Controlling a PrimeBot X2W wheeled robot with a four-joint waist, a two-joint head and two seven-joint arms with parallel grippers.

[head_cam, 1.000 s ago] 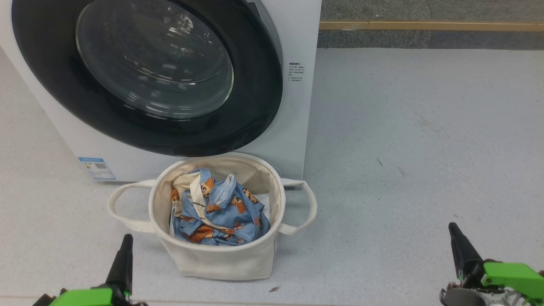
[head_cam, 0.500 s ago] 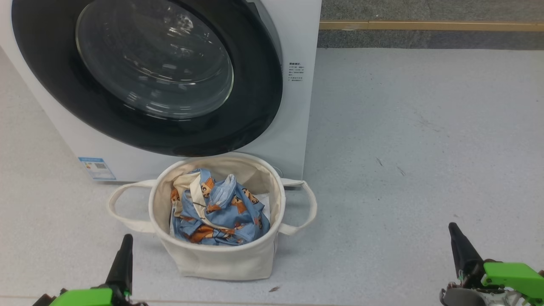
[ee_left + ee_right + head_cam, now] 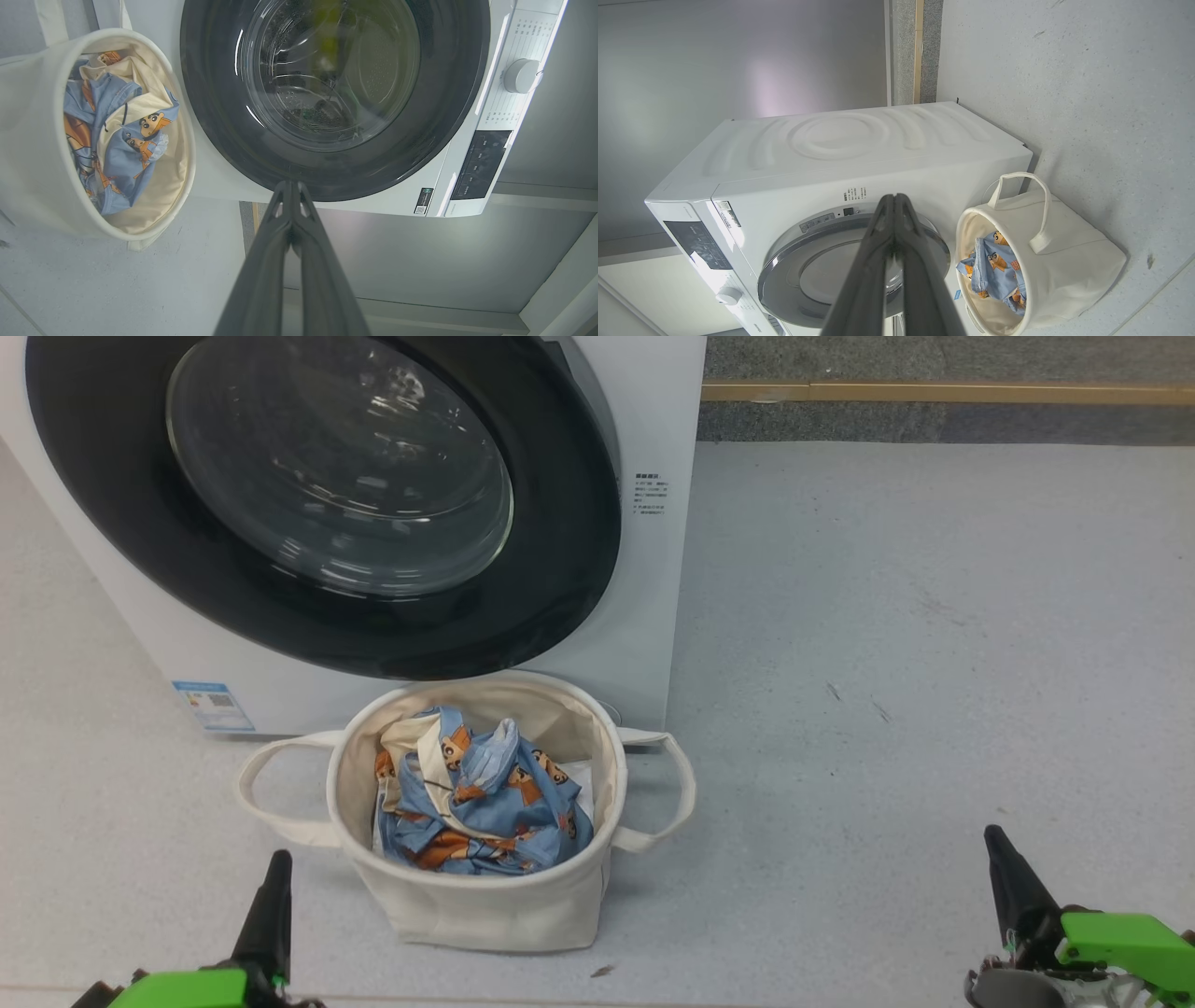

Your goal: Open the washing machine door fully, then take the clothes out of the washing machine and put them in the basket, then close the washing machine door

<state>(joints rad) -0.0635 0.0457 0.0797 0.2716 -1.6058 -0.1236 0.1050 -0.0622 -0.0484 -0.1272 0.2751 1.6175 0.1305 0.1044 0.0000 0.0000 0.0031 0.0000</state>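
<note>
Nearest the robot, both arms sit low with fingers pointing up. The left gripper (image 3: 277,868) is near the basket (image 3: 485,915) and the right gripper (image 3: 999,849) well apart from it, each pressed together and holding nothing. The clothes (image 3: 481,798) lie inside the basket. Just behind it, the washing machine door (image 3: 560,569) is closed on the washing machine (image 3: 644,616). The left wrist view adds a control knob (image 3: 519,75), and the right wrist view a ribbed side panel (image 3: 840,135).

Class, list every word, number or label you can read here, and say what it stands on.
No text reads clearly.
Blue label sticker on the washing machine: too small.
Printed note beside the washing machine door: blurred.
Control panel and markings by the dial: too small.
</note>
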